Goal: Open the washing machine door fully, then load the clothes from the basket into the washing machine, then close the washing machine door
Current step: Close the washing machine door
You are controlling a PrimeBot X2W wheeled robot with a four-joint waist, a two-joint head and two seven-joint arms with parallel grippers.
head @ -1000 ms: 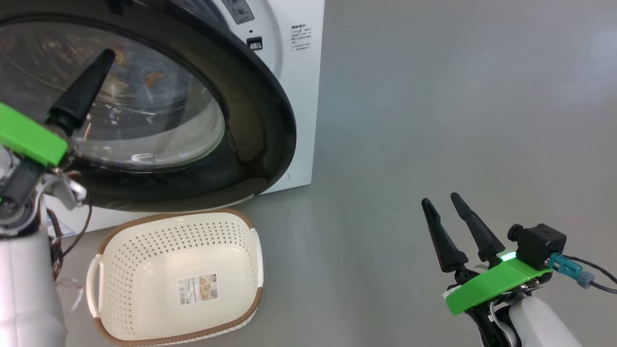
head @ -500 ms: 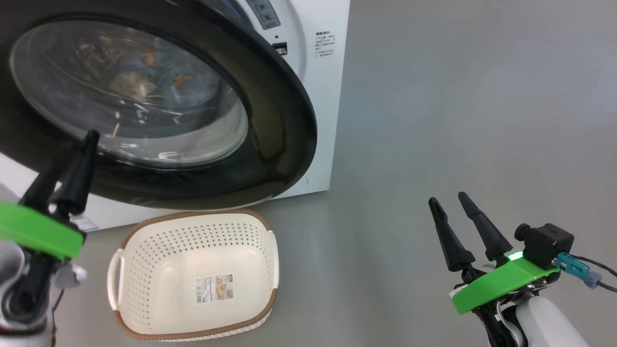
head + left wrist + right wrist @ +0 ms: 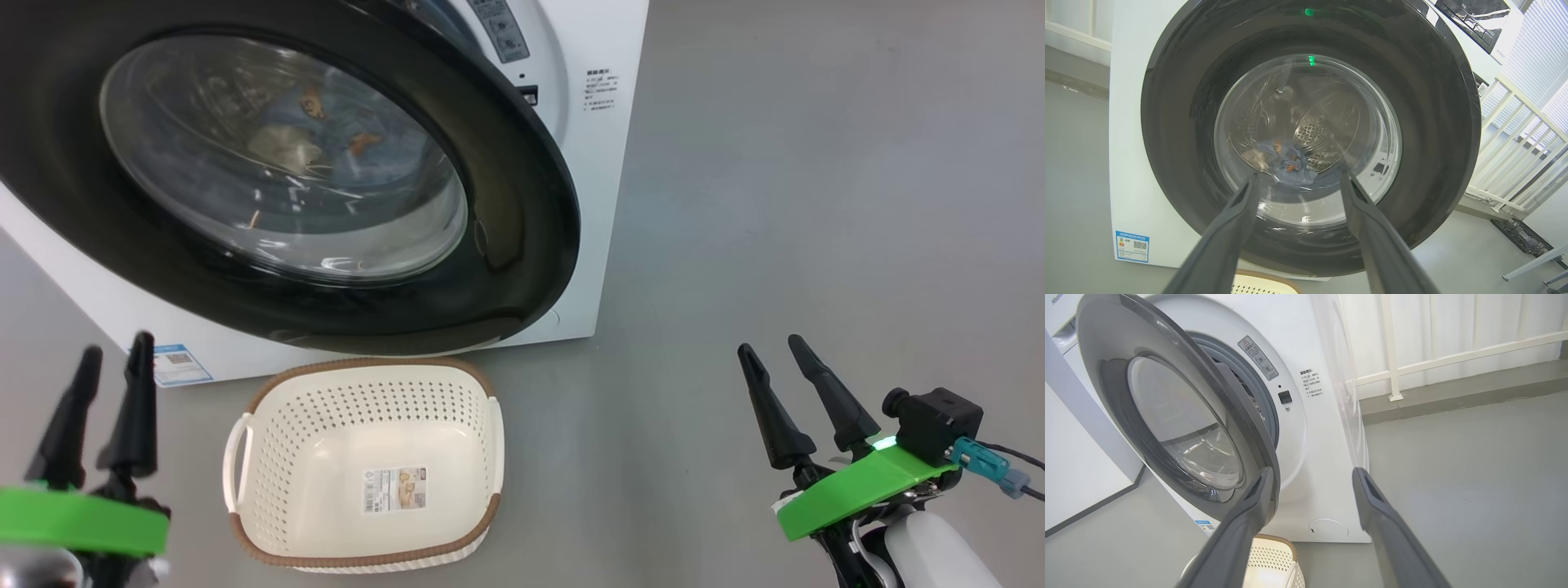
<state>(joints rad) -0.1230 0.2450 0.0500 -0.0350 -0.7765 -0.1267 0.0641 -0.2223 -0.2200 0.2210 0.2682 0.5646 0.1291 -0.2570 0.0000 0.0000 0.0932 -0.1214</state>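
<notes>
The washing machine (image 3: 596,204) stands white at the upper left. The washing machine door (image 3: 522,245), with its black rim and glass bowl, hangs ajar; in the right wrist view the door (image 3: 1208,392) stands off the grey gasket (image 3: 1265,404). Through the glass I see the clothes (image 3: 326,131), blue with orange figures, lying in the drum (image 3: 1286,161). The basket (image 3: 269,392) sits on the floor below the door, holding just its label. My left gripper (image 3: 117,345) is open at the lower left, facing the door (image 3: 1300,174). At the lower right, my right gripper (image 3: 770,345) is open and apart from everything (image 3: 1312,470).
Grey floor (image 3: 816,204) stretches to the right of the machine. A white railing (image 3: 1392,367) runs behind the machine, and a dark flat object (image 3: 1519,234) lies on the floor beside it. A white wall (image 3: 1073,457) borders the machine's other side.
My left gripper has drawn back and down from the door's glass to the lower left. The camera has shifted, so machine and basket sit further right. The right gripper has kept its place.
</notes>
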